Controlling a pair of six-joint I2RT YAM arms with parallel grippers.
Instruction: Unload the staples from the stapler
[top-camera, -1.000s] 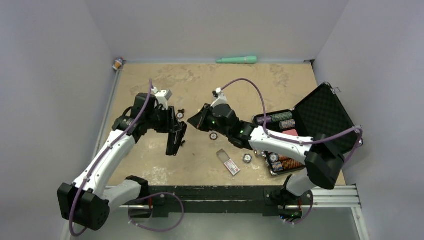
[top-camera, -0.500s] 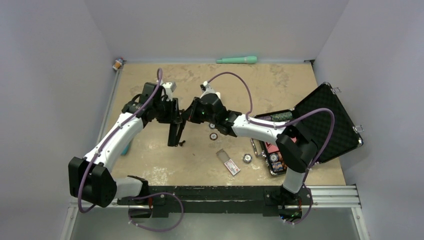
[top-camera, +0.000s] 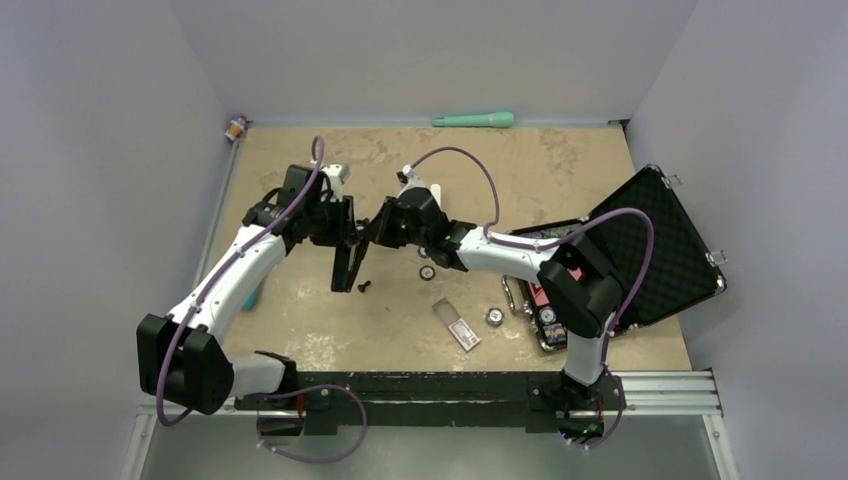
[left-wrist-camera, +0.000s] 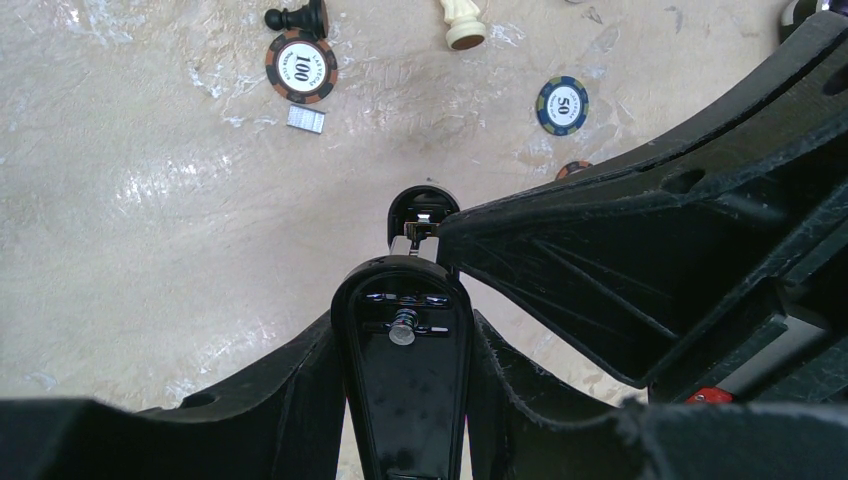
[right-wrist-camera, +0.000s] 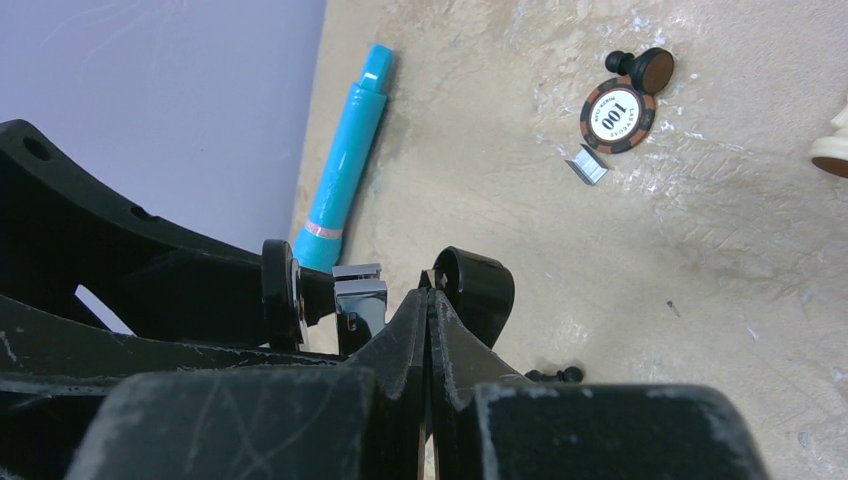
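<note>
My left gripper (top-camera: 340, 228) is shut on the black stapler (top-camera: 348, 264), which hangs down from it above the table. In the left wrist view the stapler (left-wrist-camera: 405, 400) sits between my fingers (left-wrist-camera: 290, 380), its far end with silvery metal (left-wrist-camera: 420, 228) pointing down. My right gripper (top-camera: 374, 228) is shut, and its tips (left-wrist-camera: 450, 225) meet that metal end from the right. In the right wrist view the closed right gripper (right-wrist-camera: 428, 298) touches the stapler's round black end (right-wrist-camera: 480, 285), next to its chrome part (right-wrist-camera: 358, 298). I cannot tell if anything is pinched.
A short silvery staple strip (left-wrist-camera: 306, 118) lies by a 100 chip (left-wrist-camera: 301, 66) and a black pawn (left-wrist-camera: 298, 17). Also on the table are a blue 50 chip (left-wrist-camera: 561, 105), a teal pen (right-wrist-camera: 345, 170), a staple box (top-camera: 458, 326), an open chip case (top-camera: 650, 240) at right and a green marker (top-camera: 473, 120) at the back.
The left arm moved the stapler a little toward the back. The right gripper moved left and now touches the stapler's end.
</note>
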